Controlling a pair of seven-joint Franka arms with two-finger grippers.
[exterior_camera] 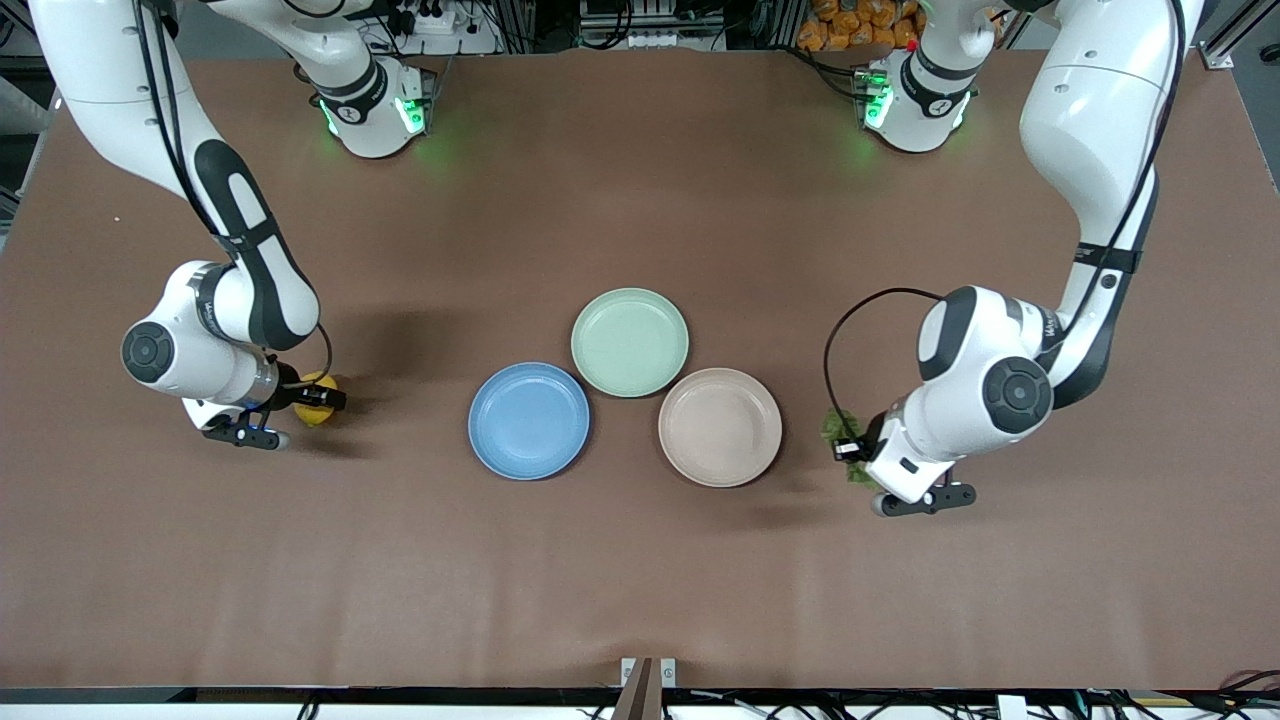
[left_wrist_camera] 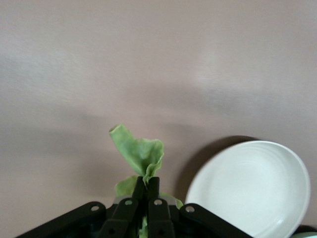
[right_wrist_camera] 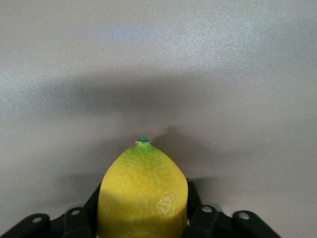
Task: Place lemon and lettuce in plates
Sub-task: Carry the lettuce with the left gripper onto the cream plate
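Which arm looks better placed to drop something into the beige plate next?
The left arm. Its gripper, fingers shut on the lettuce, sits right beside the beige plate. The right gripper, closing on the lemon, is nearer the blue plate.

A brown table cover [exterior_camera: 640, 560] is spread over the whole work area, w/ soft creases seen along the edge nearest the front camera. A pale mint-green plate [exterior_camera: 630, 342] is set approx. mid-table, right side up, nothing on it. At that near edge, centre, a small bracket w/ two pale tabs [exterior_camera: 648, 672] is fixed. Above the top edge of the cover, orange items [exterior_camera: 860, 22] are stacked, beside cables & metal framing [exterior_camera: 640, 20].
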